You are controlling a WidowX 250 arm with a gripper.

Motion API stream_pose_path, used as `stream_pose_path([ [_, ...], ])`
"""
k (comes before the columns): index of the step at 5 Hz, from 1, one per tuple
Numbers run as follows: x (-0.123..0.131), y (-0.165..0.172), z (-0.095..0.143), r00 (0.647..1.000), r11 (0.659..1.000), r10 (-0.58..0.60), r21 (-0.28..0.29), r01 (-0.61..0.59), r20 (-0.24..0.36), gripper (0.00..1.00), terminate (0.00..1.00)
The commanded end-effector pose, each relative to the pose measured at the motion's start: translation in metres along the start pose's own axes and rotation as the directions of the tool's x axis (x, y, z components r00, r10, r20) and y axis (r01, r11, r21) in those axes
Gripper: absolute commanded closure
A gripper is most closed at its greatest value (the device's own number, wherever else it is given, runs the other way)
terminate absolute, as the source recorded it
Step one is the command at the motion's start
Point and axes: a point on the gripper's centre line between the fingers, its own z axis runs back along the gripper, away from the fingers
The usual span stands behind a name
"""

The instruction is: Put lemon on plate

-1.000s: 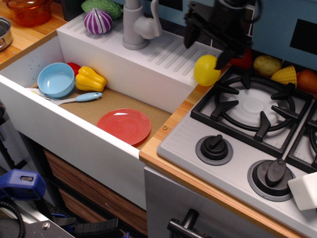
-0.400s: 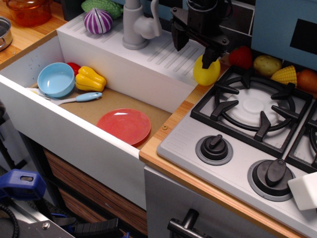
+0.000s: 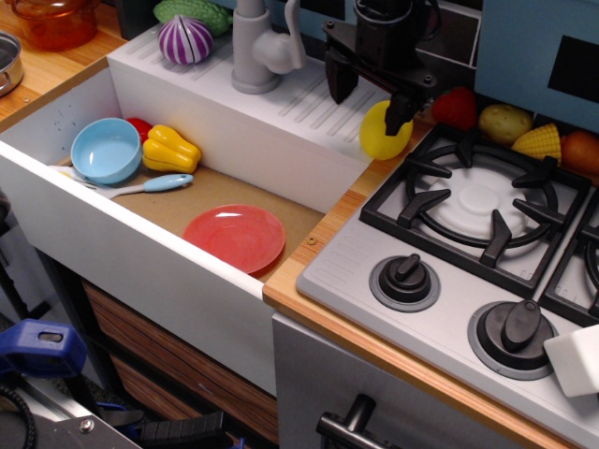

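Observation:
The glossy yellow lemon (image 3: 382, 134) sits on the counter edge between the sink's drainboard and the stove. My black gripper (image 3: 370, 99) hangs right over it, open, jaws spread. The left finger (image 3: 339, 82) is over the drainboard, to the lemon's upper left. The right finger (image 3: 401, 108) overlaps the lemon's top right. The jaws do not close on it. The coral-red plate (image 3: 235, 237) lies flat and empty on the sink floor, down and to the left of the lemon.
In the sink are a light blue bowl (image 3: 106, 150), a yellow bell pepper (image 3: 169, 149) and a blue-handled spoon (image 3: 140, 185). A grey faucet (image 3: 260, 47) and a purple onion (image 3: 184, 40) stand on the back ledge. The stove grate (image 3: 477, 210) is right of the lemon, with a strawberry (image 3: 456, 108), potato (image 3: 504, 122) and corn (image 3: 540, 141) behind.
My gripper has moved left and down from above the stove's corner to over the lemon. The lemon has shifted slightly left.

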Motion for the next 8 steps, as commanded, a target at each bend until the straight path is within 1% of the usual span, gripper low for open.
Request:
stream_pose_path([
  [1, 0.021, -0.001, 0.009, 0.996, 1.0, -0.011, -0.018, 0.013, 0.085, 0.0, 0.0],
  [2, 0.024, -0.002, 0.002, 0.996, 0.999, -0.015, -0.035, 0.018, 0.084, 0.0, 0.0],
  [3, 0.023, -0.003, -0.011, 0.997, 0.998, -0.014, -0.059, 0.019, 0.08, 0.0, 0.0],
  [4, 0.023, -0.002, -0.022, 0.998, 0.997, -0.008, -0.078, 0.013, 0.068, 0.0, 0.0],
  [5, 0.018, -0.002, -0.027, 0.999, 0.997, 0.014, -0.081, -0.01, 0.045, 0.0, 0.0],
  [6, 0.014, -0.002, -0.022, 0.999, 0.997, 0.028, -0.068, -0.026, 0.029, 1.0, 0.0],
  [7, -0.003, 0.004, 0.01, 0.999, 0.999, 0.035, 0.028, -0.035, -0.001, 1.0, 0.0],
  [8, -0.029, 0.023, 0.035, 1.0, 0.992, 0.014, 0.128, -0.011, -0.021, 1.0, 0.0],
])
